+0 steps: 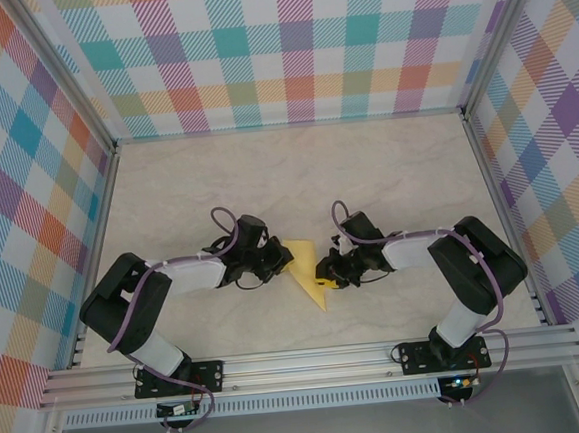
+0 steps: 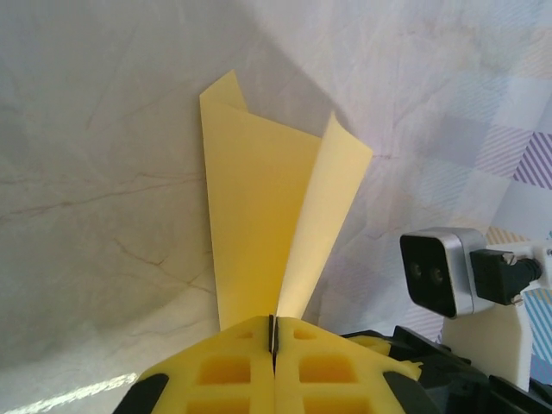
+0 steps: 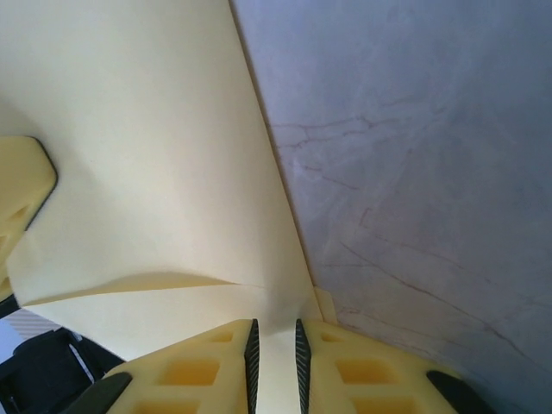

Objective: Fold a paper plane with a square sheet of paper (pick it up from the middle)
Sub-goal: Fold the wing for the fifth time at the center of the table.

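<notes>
The two claws sit basically nose to nose mid-table. Straight ahead of the left gripper [image 1: 284,261] [image 2: 272,338], the yellow creased paper sheet [image 1: 314,288] [image 2: 259,224] [image 3: 155,172] fans up out of its pinched pads. Just past it and off to that claw's right are the right gripper [image 1: 325,271] [image 3: 274,335] and its boxy grey wrist camera [image 2: 435,272], so there's no way through. The sheet also fills the gap between the right claw's parted pads. To the left of the left claw and beyond both, the pale marbled tabletop [image 1: 286,177] leaves loads of room, right up to the plaid walls [image 1: 277,57].

Lab test cell: plaid panels [image 1: 296,45], aluminium rails [image 1: 311,360] around a marbled table [image 1: 296,176].
</notes>
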Controlling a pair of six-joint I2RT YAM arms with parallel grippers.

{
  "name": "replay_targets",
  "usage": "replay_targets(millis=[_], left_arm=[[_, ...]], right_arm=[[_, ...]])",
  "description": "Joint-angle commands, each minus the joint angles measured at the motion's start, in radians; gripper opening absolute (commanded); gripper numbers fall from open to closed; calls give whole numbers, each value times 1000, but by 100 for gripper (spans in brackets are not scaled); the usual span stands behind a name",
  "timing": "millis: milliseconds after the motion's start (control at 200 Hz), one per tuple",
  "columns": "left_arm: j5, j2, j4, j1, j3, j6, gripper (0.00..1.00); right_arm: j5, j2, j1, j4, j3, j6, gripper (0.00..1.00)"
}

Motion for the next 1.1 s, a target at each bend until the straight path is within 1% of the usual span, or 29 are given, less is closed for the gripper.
replay_targets(millis=[0, 245, 365, 485, 560, 610, 685, 805, 910, 975, 1095], left_arm=[[-15, 8, -60, 29, 22, 33, 3], [-56, -33, -124, 45, 27, 44, 3], [-56, -29, -132, 45, 31, 47, 3], [-52, -22, -130, 46, 34, 45, 3], [-49, -25, -123, 46, 33, 40, 3], [-46, -30, -120, 45, 38, 39, 3], [-36, -32, -112, 46, 44, 43, 5], [-19, -20, -104, 46, 56, 45, 9], [6, 0, -80, 45, 57, 40, 16], [14, 10, -72, 45, 59, 39, 23], [27, 23, -60, 45, 65, 39, 24]], right_arm=[[110, -19, -6, -23, 38, -40, 25], [251, -174, 3, -176, 59, -119, 35], [313, -251, 26, -174, 26, -131, 40], [370, -293, 71, -183, 16, -167, 47], [423, -306, 106, -216, 26, -194, 49], [453, -320, 134, -204, 23, -221, 51], [533, -335, 180, -199, 21, -264, 52], [649, -336, 248, -186, 18, -365, 53], [710, -344, 302, -146, -6, -439, 53], [749, -349, 339, -121, -19, -483, 54], [815, -344, 400, -95, -32, -553, 54]])
